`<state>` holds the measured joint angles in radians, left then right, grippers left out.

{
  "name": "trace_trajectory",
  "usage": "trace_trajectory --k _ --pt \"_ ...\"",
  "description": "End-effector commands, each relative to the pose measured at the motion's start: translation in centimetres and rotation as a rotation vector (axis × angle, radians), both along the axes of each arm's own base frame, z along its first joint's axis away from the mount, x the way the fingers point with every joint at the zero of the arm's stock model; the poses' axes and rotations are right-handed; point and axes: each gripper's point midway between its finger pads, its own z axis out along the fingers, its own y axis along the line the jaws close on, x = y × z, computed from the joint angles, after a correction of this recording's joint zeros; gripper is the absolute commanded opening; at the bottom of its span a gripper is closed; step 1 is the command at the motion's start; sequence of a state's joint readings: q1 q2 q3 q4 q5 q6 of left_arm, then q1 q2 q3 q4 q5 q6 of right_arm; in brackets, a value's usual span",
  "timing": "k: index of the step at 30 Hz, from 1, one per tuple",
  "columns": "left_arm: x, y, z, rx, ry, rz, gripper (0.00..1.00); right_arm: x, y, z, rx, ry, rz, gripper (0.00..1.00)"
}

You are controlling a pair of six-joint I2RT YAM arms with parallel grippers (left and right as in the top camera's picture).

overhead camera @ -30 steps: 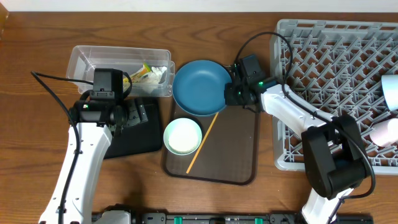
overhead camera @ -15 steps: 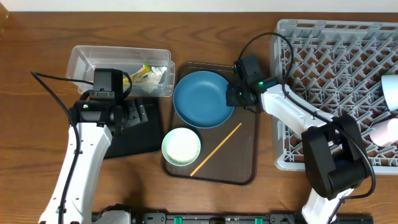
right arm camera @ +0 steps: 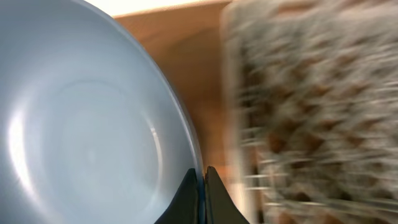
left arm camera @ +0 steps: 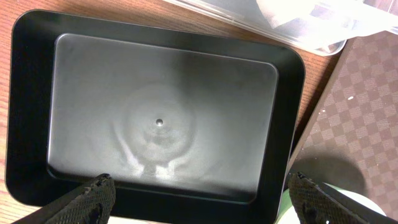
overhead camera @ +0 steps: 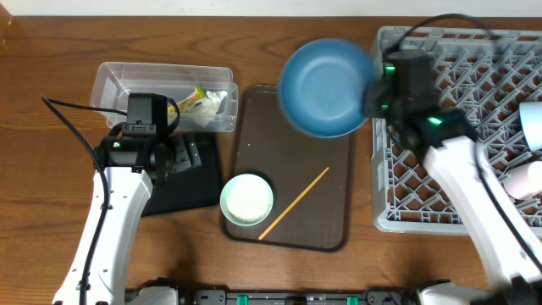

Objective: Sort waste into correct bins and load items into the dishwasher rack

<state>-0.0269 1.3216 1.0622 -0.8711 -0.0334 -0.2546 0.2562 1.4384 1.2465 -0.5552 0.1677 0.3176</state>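
While right hand (right arm camera: 203, 186) clamps the rim of the dark blue plate (overhead camera: 322, 86), upper centre beside the rack (overhead camera: 495, 59), left hand (left arm camera: 200, 190) hangs spread apart over black bin (left arm camera: 161, 118).

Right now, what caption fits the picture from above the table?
Right gripper holds the dark blue plate up beside the grey dishwasher rack.

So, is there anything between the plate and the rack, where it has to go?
Nothing visible does. The right gripper holds the plate by its rim, right beside the rack's left edge. That side of the rack shows only lattice and pegs.
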Motion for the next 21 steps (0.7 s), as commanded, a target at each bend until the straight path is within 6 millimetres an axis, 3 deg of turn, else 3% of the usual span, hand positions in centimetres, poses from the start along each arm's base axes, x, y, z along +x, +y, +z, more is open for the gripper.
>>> trace_trajectory --k 1,5,7,12,21 --pt "-0.1 0.4 0.4 0.012 -0.013 0.007 0.92 -0.8 -6.3 3.0 -0.259 -0.067 -0.191 0.01" --pt "-0.1 0.4 0.4 0.012 -0.013 0.007 0.92 -3.9 -13.9 7.0 -0.533 -0.124 -0.549 0.01" --pt "-0.1 0.4 0.4 0.012 -0.013 0.007 0.92 -5.3 -16.6 9.2 -0.661 -0.152 -0.699 0.01" --pt "-0.1 0.4 0.4 0.012 -0.013 0.007 0.92 -6.4 -19.8 12.6 -0.827 -0.169 -0.844 0.01" --pt "-0.1 0.4 0.4 0.012 -0.013 0.007 0.92 -6.1 -23.7 16.4 -0.828 -0.279 -0.966 0.01"
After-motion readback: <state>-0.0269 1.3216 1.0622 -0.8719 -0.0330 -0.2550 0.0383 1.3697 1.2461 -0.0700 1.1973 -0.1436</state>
